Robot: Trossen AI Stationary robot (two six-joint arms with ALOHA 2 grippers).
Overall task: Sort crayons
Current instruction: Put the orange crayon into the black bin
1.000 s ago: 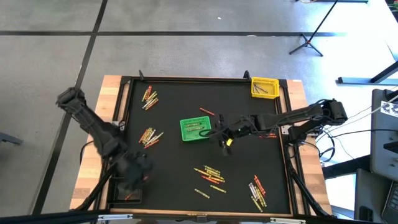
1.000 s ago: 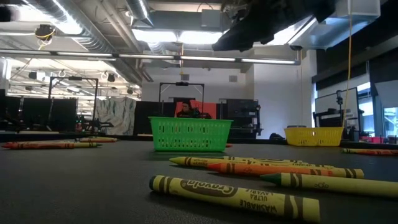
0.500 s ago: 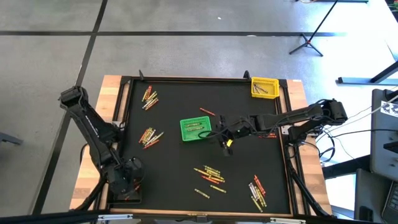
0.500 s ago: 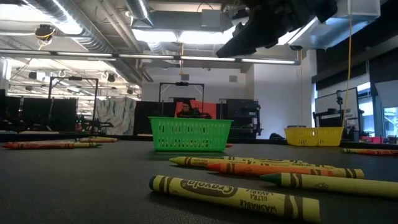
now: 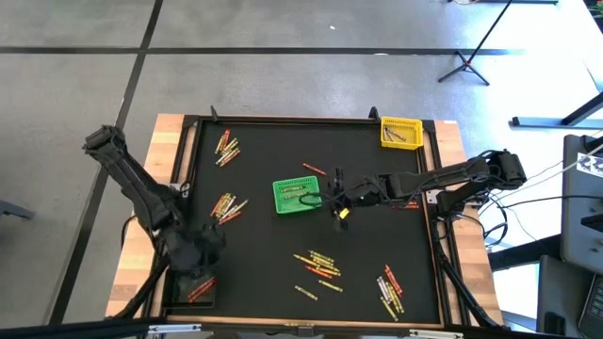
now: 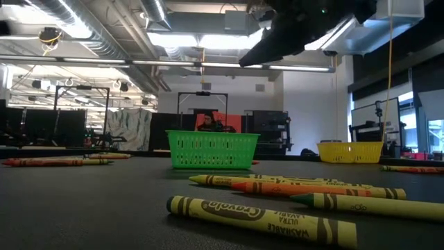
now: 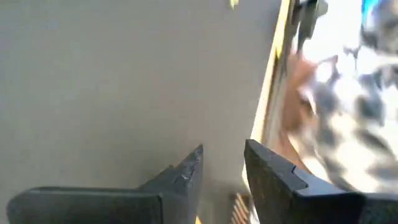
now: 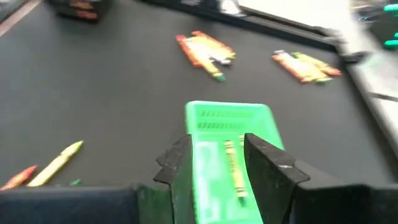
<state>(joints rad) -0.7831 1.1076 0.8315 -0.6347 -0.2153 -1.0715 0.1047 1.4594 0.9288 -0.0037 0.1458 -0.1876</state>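
Note:
Crayons lie in loose groups on the black mat: far left (image 5: 226,146), left (image 5: 226,207), near middle (image 5: 316,264) and near right (image 5: 389,292). More lie in the green basket (image 5: 297,196), the yellow basket (image 5: 400,132) and the black basket (image 5: 193,287). My right gripper (image 5: 335,198) hovers open and empty just right of the green basket (image 8: 227,149) and above it. A crayon (image 8: 234,165) lies in the basket below its gap. My left gripper (image 5: 198,248) is open and empty over the mat's near left part, just beyond the black basket.
The yellow spot at my right gripper is part of the gripper. The mat has a raised frame (image 5: 438,188) with wooden edging outside it. In the low view, crayons (image 6: 263,219) lie close to the near edge.
My left gripper has dipped toward the black basket and the table's near edge, then drawn back up and a little toward the far edge, its arm swinging with it. My right gripper has stayed by the green basket.

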